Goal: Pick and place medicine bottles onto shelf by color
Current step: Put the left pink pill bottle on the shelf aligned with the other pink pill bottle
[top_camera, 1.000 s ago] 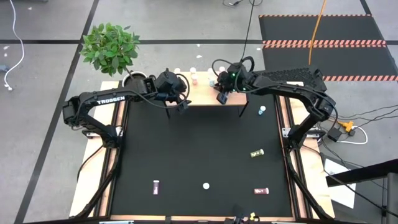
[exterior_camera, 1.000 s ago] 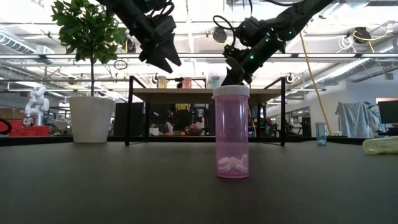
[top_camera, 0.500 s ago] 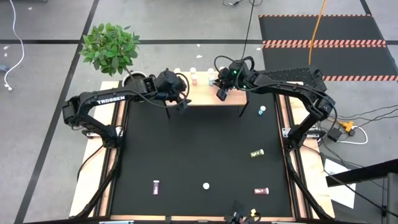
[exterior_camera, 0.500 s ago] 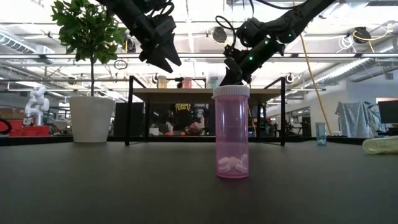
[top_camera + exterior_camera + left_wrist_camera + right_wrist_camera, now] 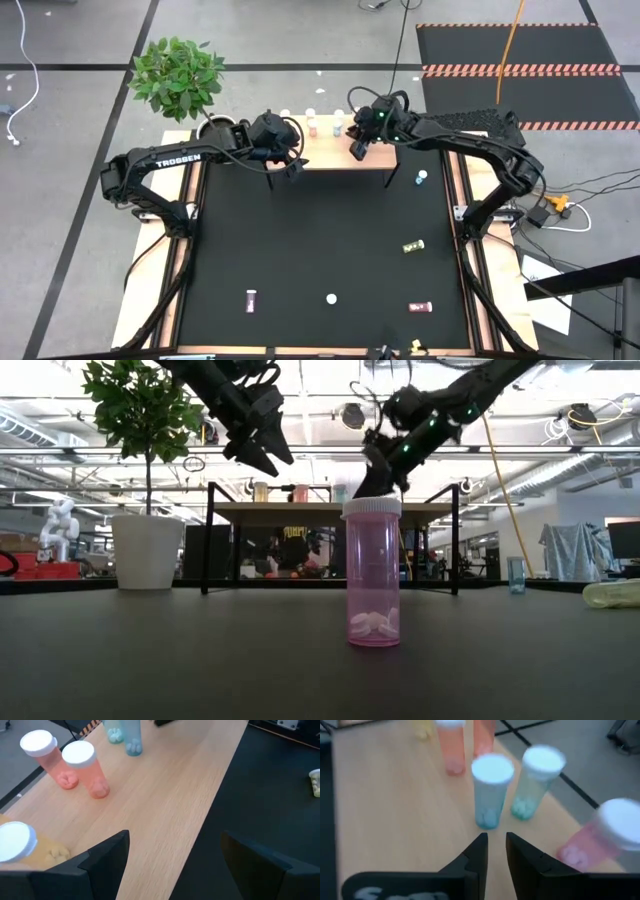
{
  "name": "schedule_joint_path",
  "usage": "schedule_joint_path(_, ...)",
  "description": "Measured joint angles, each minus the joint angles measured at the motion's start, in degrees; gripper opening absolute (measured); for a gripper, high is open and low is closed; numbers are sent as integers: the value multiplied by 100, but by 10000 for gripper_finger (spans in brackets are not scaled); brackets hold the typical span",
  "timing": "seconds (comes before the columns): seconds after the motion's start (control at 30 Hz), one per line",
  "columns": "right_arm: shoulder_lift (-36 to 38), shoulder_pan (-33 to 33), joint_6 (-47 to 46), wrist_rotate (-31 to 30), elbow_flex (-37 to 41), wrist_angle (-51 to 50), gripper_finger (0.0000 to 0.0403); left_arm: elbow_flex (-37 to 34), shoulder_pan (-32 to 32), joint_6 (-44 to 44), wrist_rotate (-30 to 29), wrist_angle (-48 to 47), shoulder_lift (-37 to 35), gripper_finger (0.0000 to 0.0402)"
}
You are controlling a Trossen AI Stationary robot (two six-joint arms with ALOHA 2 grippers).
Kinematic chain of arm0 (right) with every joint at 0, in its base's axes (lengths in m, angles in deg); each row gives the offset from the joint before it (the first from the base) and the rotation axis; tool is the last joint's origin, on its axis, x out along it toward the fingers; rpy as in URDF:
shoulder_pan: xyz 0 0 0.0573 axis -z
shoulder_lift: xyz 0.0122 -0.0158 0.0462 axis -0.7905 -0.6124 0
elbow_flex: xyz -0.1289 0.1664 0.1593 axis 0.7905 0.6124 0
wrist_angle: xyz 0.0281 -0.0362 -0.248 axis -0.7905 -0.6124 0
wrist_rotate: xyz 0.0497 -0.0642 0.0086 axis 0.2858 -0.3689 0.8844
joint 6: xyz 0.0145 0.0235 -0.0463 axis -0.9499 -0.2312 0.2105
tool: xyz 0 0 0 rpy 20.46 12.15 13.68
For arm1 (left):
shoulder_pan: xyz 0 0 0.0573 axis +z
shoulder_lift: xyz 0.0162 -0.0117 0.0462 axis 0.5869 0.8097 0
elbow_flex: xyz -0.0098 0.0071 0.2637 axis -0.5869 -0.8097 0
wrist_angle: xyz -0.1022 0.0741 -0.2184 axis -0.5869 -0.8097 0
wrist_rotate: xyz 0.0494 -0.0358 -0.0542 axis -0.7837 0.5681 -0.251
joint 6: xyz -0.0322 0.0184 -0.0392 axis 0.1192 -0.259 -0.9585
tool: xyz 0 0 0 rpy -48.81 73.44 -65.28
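The shelf (image 5: 375, 160), a light wooden board on thin dark legs, stands at the table's far edge. On it stand a yellow bottle (image 5: 20, 845), two pink bottles (image 5: 87, 767) and two teal bottles (image 5: 492, 790), all with white caps. A third pink bottle (image 5: 600, 840) stands to the teal pair's other side. My left gripper (image 5: 175, 857) hovers open above the shelf's near left part. My right gripper (image 5: 496, 842) hovers just short of the teal bottles, its fingers a narrow gap apart with nothing between them.
On the black table, a teal bottle (image 5: 421, 178) stands upright, while a yellow one (image 5: 412, 245) and two pink ones (image 5: 251, 299) (image 5: 420, 308) lie. Another pink bottle (image 5: 372, 570) stands close to the low camera. A potted plant (image 5: 178, 75) stands beyond the far left corner.
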Motion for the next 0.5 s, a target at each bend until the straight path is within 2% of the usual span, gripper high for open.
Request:
schedule_joint_path(0.23, 955, -107, -89, -4, 0, -103, 61, 0, -1, 98, -1, 124, 0, 312)
schedule_joint_path(0.5, 2004, -468, -104, -13, 0, -410, 61, 0, -220, -285, -1, 499, 0, 312)
